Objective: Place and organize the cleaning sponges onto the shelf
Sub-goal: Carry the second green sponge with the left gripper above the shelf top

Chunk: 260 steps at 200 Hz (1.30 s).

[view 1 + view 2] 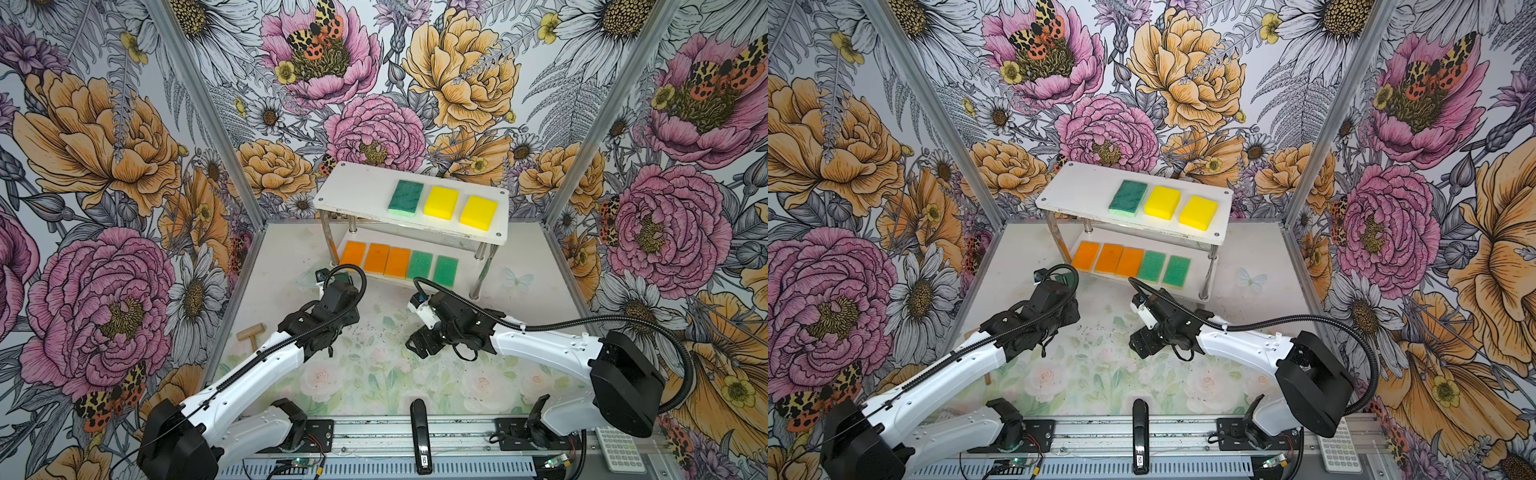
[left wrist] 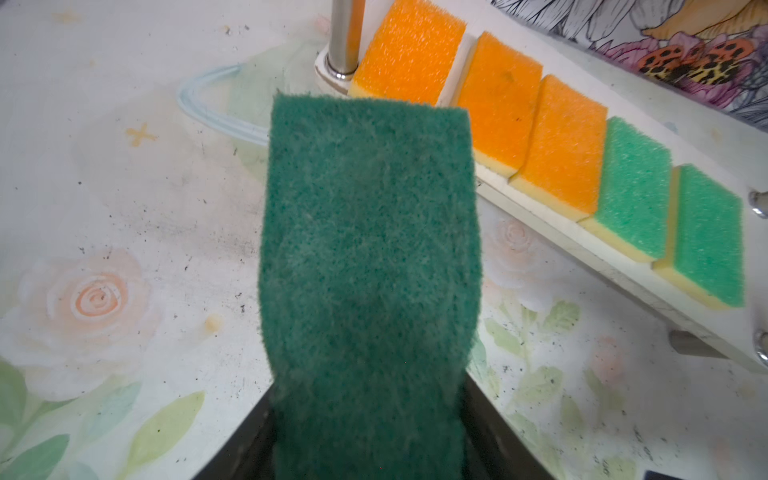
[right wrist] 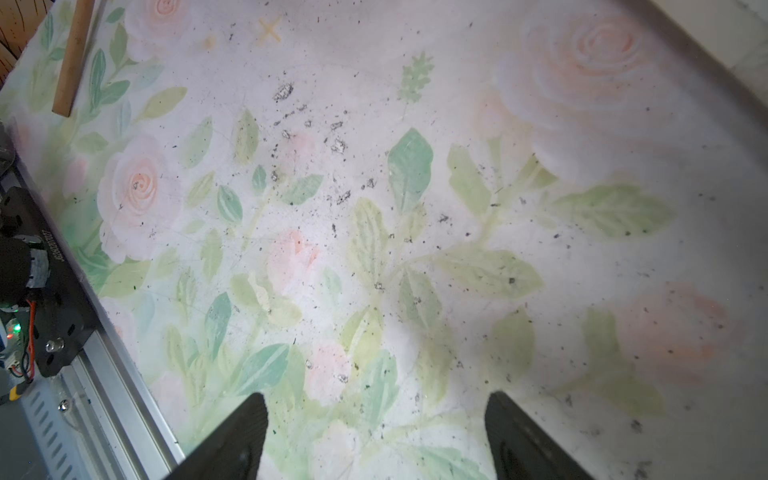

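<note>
Our left gripper (image 2: 374, 449), jaws partway open, clamps the near end of the dark green sponge (image 2: 370, 249) across its width; it juts ahead, with the shelf (image 2: 702, 328) just beyond. We judge it light, squashy and rough-faced

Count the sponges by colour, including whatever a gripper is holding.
Orange sponges: 3
Light green sponges: 2
Dark green sponges: 2, one held by the left gripper
Yellow sponges: 2
Total: 9
</note>
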Available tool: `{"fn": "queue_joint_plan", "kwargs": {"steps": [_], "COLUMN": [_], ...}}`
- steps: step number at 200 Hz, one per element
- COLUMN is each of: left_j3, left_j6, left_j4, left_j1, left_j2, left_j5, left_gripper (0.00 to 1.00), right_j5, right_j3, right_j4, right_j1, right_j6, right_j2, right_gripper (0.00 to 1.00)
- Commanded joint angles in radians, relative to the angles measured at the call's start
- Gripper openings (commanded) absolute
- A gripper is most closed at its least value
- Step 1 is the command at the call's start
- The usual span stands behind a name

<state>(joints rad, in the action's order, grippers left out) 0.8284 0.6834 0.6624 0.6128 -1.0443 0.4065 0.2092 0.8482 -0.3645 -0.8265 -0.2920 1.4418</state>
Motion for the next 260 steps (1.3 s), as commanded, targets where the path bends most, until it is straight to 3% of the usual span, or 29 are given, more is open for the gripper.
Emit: {"fn": "queue_joint_plan", "kwargs": {"steps": [1,75,184,224,260], "left_j3": [0.072,0.353,0.842,0.999,1.105], "left_j6": [-0.069,-0.208,-0.454,-0.499,-0.478], "left_j4": [0.083,0.197,0.207,0.207,0.217], "left_j1": [0.003,-0.010,-0.065,-0.121,-0.186], "left_j2": [0.036,0.045,-0.194,-0.326,-0.424], "left_j5": [-0.006,0.017,-0.061,-0.153,-0.309], "left_gripper": [0.58,0.58,0.60,0.60,0.60], "right_j5": [0.013,0.022,0.026,0.019,0.014], "right_j3": [0.027,0.045,0.052,0.046,0.033], "right_j4": [0.019,0.019,0.019,0.019,0.019], "right_j1": [-0.010,-0.016,-0.026,-0.029,-0.033], "right_j6": [-0.002,0.003,0.001,-0.004,-0.009], "right_j2": [0.017,0.034,0.043,0.042,0.019], "right_gripper": [0.84,0.84,0.84,0.84,0.84]}}
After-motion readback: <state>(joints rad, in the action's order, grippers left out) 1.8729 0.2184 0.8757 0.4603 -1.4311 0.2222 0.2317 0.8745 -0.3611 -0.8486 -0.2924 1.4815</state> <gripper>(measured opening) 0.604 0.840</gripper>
